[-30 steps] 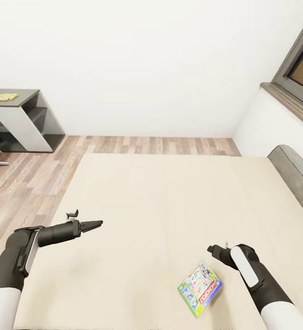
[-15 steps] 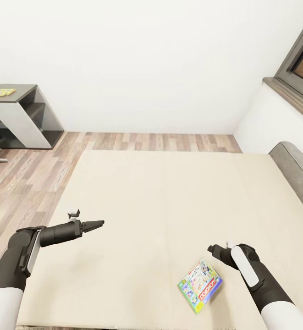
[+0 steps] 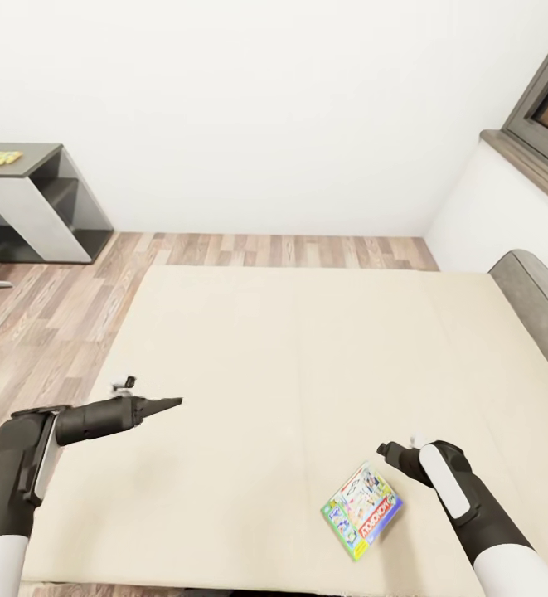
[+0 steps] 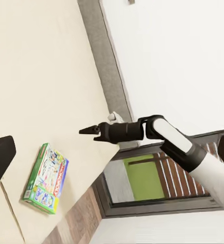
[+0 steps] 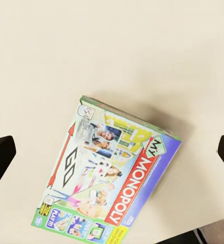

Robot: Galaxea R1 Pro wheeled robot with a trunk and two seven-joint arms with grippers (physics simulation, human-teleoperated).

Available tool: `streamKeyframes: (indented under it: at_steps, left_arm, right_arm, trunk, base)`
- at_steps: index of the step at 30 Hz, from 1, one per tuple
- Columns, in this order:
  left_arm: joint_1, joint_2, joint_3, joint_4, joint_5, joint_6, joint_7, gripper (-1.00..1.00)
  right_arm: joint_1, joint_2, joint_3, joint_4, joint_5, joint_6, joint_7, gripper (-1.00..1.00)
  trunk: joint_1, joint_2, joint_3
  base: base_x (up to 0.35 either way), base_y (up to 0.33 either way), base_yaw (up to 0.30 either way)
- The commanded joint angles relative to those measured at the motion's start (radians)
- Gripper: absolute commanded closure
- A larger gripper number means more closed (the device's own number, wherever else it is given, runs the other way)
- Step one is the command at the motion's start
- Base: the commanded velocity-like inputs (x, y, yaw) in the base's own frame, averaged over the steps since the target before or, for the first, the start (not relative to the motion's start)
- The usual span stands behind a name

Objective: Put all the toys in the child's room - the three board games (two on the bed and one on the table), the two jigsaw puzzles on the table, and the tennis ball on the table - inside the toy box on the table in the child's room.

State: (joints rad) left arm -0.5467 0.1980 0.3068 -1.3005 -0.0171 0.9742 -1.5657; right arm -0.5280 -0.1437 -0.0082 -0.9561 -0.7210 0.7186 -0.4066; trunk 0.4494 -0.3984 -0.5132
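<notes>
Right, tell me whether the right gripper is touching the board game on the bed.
Apart. In the right wrist view the board game lies flat on the bed, with bare mattress between it and both fingertips at the picture's edges.

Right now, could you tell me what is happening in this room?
The robot stands at the bed with both arms over the mattress. Its right gripper hangs open beside a board game lying flat on the bed, not yet touching it. The left gripper holds nothing. The table stands by the far wall.
</notes>
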Motion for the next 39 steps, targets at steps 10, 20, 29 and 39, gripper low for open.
streamKeyframes:
  at_steps: [10,20,29,39]
  left_arm:
    - [0.088,-0.004,0.003,-0.174,0.001,0.045,-0.005,-1.00]
    - [0.100,-0.007,0.009,-0.181,0.002,0.037,-0.005,-1.00]
    - [0.100,-0.006,0.011,-0.181,0.002,0.038,-0.005,-1.00]
    - [0.100,-0.006,0.012,-0.181,0.002,0.041,-0.005,-1.00]
  right_arm:
    - [0.000,-0.027,-0.002,-0.001,-0.021,0.005,-0.004,-1.00]
    - [0.001,-0.034,-0.002,0.000,-0.016,0.003,0.102,-1.00]
    - [0.000,-0.035,-0.003,0.001,-0.016,0.002,0.117,-1.00]
    - [-0.004,-0.034,-0.004,0.039,-0.015,0.001,0.118,-1.00]
  trunk:
    - [0.001,-0.002,-0.018]
    - [0.001,-0.002,-0.034]
    - [0.001,-0.002,-0.049]
    - [0.001,-0.002,-0.065]
  base:
    - [0.000,0.000,0.000]
    - [0.000,0.000,0.000]
    - [0.000,0.000,0.000]
    - [0.000,0.000,0.000]
